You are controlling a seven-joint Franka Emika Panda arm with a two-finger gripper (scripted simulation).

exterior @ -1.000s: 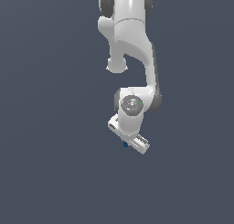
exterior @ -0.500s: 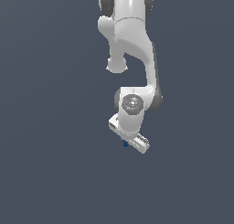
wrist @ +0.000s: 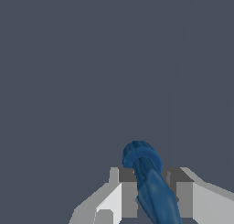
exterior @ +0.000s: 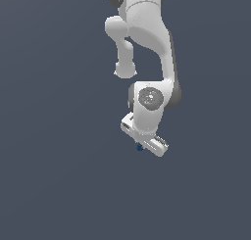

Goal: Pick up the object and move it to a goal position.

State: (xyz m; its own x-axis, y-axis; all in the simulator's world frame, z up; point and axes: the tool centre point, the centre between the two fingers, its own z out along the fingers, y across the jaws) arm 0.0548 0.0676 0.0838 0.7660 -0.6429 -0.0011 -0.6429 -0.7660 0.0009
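One hand (wrist: pixel 148 198) clamped on dark blue object (wrist: pixel 148 182), plain grey backdrop (exterior: pixel 54 136) all around

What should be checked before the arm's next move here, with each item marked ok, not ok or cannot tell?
1. Blue object sits between the fingers: ok.
2. Gripper closed on it: ok, both fingers flank it closely in the wrist view.
3. Object seen from outside: ok, a small blue spot under the hand.
4. Object clear of the ground: cannot tell, the backdrop is featureless.
5. Goal position visible: not ok, no marker in either view.
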